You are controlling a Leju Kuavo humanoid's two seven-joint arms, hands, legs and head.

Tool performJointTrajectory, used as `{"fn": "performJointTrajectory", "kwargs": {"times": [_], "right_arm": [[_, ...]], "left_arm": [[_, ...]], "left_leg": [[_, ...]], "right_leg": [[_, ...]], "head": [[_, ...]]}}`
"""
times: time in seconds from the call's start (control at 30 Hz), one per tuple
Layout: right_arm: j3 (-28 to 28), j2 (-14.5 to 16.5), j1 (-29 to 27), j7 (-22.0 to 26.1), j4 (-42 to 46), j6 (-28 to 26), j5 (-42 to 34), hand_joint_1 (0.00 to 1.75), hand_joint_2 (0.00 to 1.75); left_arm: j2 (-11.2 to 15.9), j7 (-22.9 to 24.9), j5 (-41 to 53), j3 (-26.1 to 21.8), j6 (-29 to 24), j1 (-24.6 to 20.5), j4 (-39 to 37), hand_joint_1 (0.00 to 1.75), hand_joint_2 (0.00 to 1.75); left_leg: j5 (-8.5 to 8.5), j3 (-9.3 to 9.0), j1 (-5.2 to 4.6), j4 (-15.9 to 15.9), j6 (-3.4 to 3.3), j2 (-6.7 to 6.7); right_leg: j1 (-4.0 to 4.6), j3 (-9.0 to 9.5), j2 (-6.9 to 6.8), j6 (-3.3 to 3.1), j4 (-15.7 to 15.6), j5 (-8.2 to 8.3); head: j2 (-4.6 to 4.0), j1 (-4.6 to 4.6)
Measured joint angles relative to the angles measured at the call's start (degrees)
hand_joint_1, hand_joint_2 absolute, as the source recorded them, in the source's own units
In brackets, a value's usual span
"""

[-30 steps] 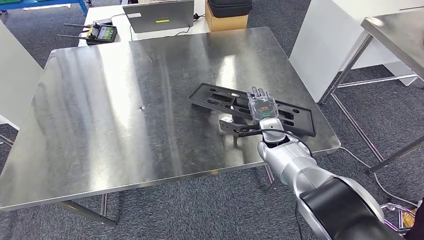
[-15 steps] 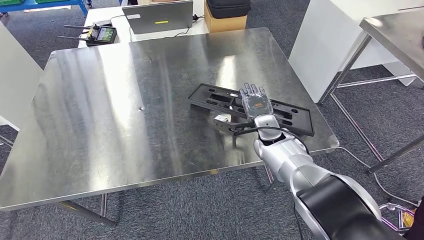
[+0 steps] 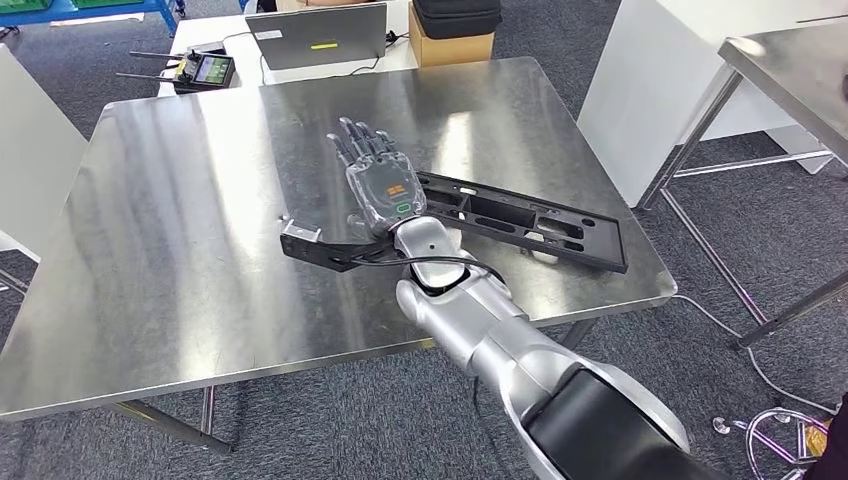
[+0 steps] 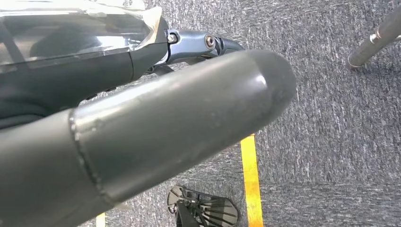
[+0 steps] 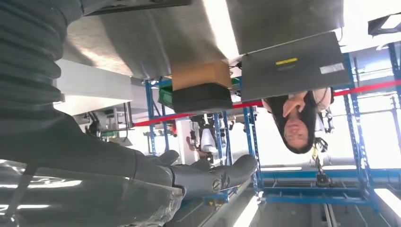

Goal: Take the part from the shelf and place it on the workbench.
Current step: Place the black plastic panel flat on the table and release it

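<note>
The part (image 3: 520, 222) is a long black flat frame with cut-outs, lying flat on the steel workbench (image 3: 180, 200) near its right front corner. My right hand (image 3: 375, 180) hovers above the middle of the bench, left of the part, palm down with fingers stretched out and apart, holding nothing. Its arm covers the part's left end. In the right wrist view the right hand's fingers (image 5: 208, 176) reach out straight with nothing in them. My left hand (image 4: 142, 127) hangs over the carpet floor, thumb stretched out, holding nothing.
A laptop (image 3: 318, 32), a remote controller (image 3: 203, 67) and a cardboard box with a black case (image 3: 455, 28) sit on the table beyond the bench. A second steel table (image 3: 795, 60) stands at the right. A person (image 5: 295, 118) is behind the laptop.
My right hand has come off the part, risen and swung left to the middle of the bench. The part stays lying at the right front of the bench.
</note>
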State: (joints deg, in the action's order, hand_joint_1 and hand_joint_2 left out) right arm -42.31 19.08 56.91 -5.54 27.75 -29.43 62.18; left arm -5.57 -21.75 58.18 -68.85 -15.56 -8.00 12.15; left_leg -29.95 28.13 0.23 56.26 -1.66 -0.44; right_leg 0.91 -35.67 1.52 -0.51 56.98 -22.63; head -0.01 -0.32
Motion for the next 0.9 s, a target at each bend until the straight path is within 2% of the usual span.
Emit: {"fn": "performJointTrajectory", "kwargs": {"times": [0.13,0.23,0.33,0.47,0.57,0.6,0.67,0.77,0.9], "right_arm": [[-1.22,0.26,-0.02,1.40,1.11,-0.85,-1.08,0.00,1.75],[-2.97,0.29,-0.20,3.21,3.13,-2.13,-5.06,0.00,1.75],[-7.50,0.32,-0.30,1.65,7.83,-2.36,-11.54,0.00,1.75],[-16.24,0.33,0.40,-0.98,16.70,-2.42,-18.02,0.00,1.75],[-19.42,0.32,0.74,-0.38,21.75,-3.64,-20.28,0.00,1.75],[-19.30,0.30,0.46,1.66,23.18,-3.94,-21.13,0.00,1.75],[-16.97,0.22,-1.59,9.07,26.84,-2.26,-24.69,0.00,1.75],[-9.37,0.11,-7.56,21.14,35.24,5.44,-33.50,0.00,1.75],[-1.18,-0.09,-13.81,27.64,44.65,13.43,-43.76,0.00,1.75]], "left_arm": [[0.10,0.19,-0.20,-0.35,-0.40,0.03,0.00,0.00,0.00],[0.19,0.95,-1.56,-1.29,-2.18,0.03,0.00,0.00,0.00],[0.21,1.67,-3.66,-2.98,-5.07,0.03,0.00,0.00,0.00],[0.17,2.02,-5.86,-5.79,-8.67,0.02,0.00,0.00,0.00],[0.09,1.02,-5.55,-6.78,-8.11,0.12,-0.02,0.00,0.00],[0.07,0.35,-4.96,-6.90,-7.08,0.19,-0.02,0.00,0.00],[0.07,-0.89,-3.62,-6.91,-4.69,0.29,-0.01,0.00,0.00],[0.15,-1.75,-2.36,-6.71,-2.55,0.43,-0.01,0.00,0.00],[0.33,-2.74,-1.61,-6.06,-1.44,0.76,0.00,0.00,0.00]], "left_leg": [[0.00,-0.08,-0.02,0.01,0.00,-0.01],[0.00,-0.10,-0.03,0.01,0.00,0.00],[-0.01,-0.09,-0.02,0.01,0.00,0.00],[-0.02,-0.09,-0.01,0.00,0.01,0.00],[-0.03,-0.10,0.00,-0.01,0.02,-0.01],[-0.03,-0.11,0.00,-0.01,0.03,-0.01],[-0.03,-0.17,-0.01,-0.02,0.03,-0.01],[-0.03,-0.20,-0.01,-0.01,0.03,-0.03],[-0.05,-0.22,-0.04,-0.01,0.02,-0.04]], "right_leg": [[-0.06,0.14,-0.02,0.00,0.00,0.01],[-0.11,0.15,-0.01,0.01,0.00,0.01],[-0.11,0.14,0.00,0.01,0.00,0.01],[-0.07,0.11,-0.01,0.00,0.00,0.00],[-0.04,0.12,-0.06,0.00,-0.01,-0.01],[-0.04,0.13,-0.07,0.00,-0.02,-0.01],[-0.04,0.18,-0.08,0.00,-0.02,-0.01],[-0.04,0.23,-0.10,0.00,-0.02,-0.01],[-0.06,0.23,-0.11,0.00,-0.04,-0.01]], "head": [[0.01,0.00],[0.00,-0.01],[0.00,-0.01],[0.00,-0.02],[-0.01,-0.01],[-0.01,-0.01],[-0.01,-0.01],[-0.01,0.00],[-0.01,0.00]]}}
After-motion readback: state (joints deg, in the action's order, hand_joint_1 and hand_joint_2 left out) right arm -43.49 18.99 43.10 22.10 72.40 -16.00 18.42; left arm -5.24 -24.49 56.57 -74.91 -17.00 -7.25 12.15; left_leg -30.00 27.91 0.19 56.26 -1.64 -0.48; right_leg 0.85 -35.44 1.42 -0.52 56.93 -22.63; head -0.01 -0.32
